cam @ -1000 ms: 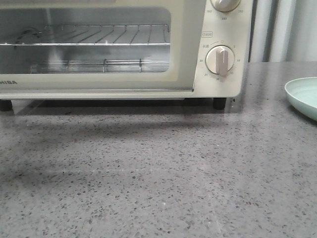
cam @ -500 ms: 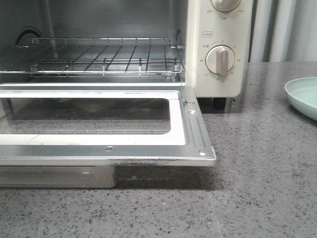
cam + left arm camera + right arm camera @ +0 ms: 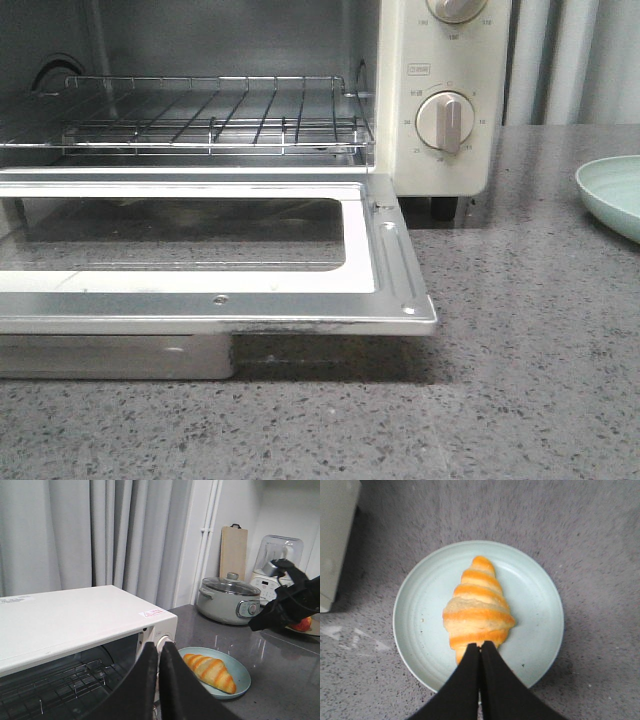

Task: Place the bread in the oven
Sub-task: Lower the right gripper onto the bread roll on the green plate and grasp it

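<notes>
- Cream-white countertop toaster oven (image 3: 445,100) stands on a speckled grey stone counter (image 3: 520,380) with its glass-windowed door (image 3: 200,255) dropped flat toward the front camera, so the wire rack (image 3: 200,115) inside is in plain sight and bare.
- A round beige dial (image 3: 444,121) sits on the oven's right-hand panel, with the edge of a second dial above it.
- The glossy golden-orange croissant-shaped bread (image 3: 477,607) with pale cream stripes lies in the middle of a round pale-green plate (image 3: 535,595) on the counter, to the right of the oven and well apart from its open mouth.
- The left gripper (image 3: 158,680) is high, above the oven's front right corner; its two black fingers are pressed together with nothing between them.
- The right gripper (image 3: 480,675) hangs directly over the plate, its black fingers likewise clenched against each other, tips at one tapered end of the bread; whether they touch it cannot be told.
- A grey-green lidded cooker pot (image 3: 230,600) and a wooden cutting board (image 3: 233,550) stand farther back by grey curtains (image 3: 100,535).
</notes>
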Available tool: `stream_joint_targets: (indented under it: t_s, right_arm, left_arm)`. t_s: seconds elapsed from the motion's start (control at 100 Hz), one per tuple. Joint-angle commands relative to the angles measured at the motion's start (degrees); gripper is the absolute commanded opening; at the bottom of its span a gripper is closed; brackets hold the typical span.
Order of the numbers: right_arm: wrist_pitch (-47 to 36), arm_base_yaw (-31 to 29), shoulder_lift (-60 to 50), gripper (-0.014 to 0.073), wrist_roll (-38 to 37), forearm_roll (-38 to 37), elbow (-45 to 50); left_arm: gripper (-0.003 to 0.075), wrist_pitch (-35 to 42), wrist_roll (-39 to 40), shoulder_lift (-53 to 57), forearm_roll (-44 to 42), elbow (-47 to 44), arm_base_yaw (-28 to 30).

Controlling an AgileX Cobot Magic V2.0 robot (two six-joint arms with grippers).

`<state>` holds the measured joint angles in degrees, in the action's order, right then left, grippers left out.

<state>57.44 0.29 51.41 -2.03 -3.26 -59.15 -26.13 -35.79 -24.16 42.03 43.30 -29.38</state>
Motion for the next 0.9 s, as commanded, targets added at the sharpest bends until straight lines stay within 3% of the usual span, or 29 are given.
stream_joint_targets:
  t_s: [0.0,0.1,0.34,0.89]
  right_arm:
    - [-3.81,-0.45,3.46,-0.0042,0.65,-1.15,-1.55]
    - [-3.81,-0.45,6.92,0.0027,0.65,-1.15,-1.55]
    - [-5.74,-0.45,11.37,0.0294,0.65,-1.15,-1.55]
    - [-8.01,-0.45,20.82,0.0311,0.57,-2.48,-1.55]
  left_arm:
    - [-0.0021,3.63,-0.89,-0.51,1.86,1.88,-0.1]
    - [-0.0021,3.63,-1.02,-0.51,1.86,1.88,-0.1]
    - [-0.0021,3.63,-1.13,-0.51,1.78,1.88,-0.1]
    - [-0.0021,3.63,-1.13,-0.51,1.78,1.88,-0.1]
